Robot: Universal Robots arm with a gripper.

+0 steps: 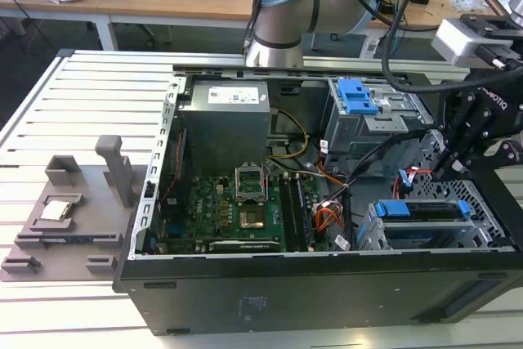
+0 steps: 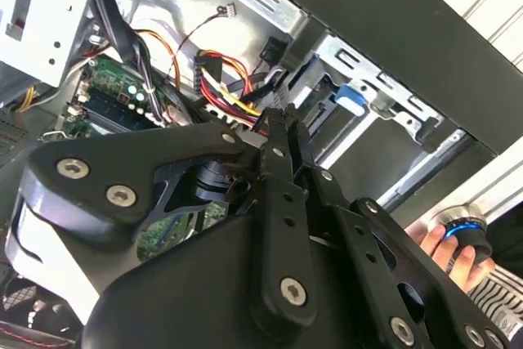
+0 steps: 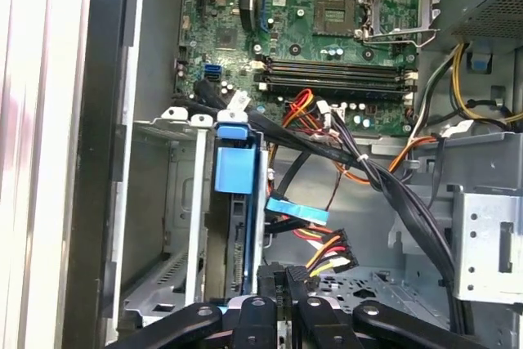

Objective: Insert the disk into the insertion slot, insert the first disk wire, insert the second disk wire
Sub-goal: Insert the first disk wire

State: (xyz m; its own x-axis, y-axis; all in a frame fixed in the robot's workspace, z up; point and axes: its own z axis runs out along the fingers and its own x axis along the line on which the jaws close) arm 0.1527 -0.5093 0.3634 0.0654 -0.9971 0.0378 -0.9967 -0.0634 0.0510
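Observation:
The disk (image 1: 426,233) lies inside the insertion slot (image 1: 367,237), the low grey cage at the exterior view's right, with its blue carrier (image 3: 235,171) at the cage mouth. My gripper (image 1: 445,171) hangs just behind that cage. In both wrist views its fingers (image 3: 272,286) stand together, shut on the dark plug of the first disk wire (image 3: 327,252), the red-orange bundle (image 2: 225,102). The second disk wire's blue plug (image 3: 297,211) hangs loose beside the disk carrier, close above the fingertips (image 2: 283,120).
A taller grey cage with a blue latch (image 1: 358,97) stands left of the gripper in the exterior view. The motherboard (image 1: 237,210) fills the case's middle, and black cable bundles (image 3: 392,190) cross beside the gripper. A grey fixture (image 1: 65,218) sits outside the case. A person's hand (image 2: 445,252) shows beyond the case wall.

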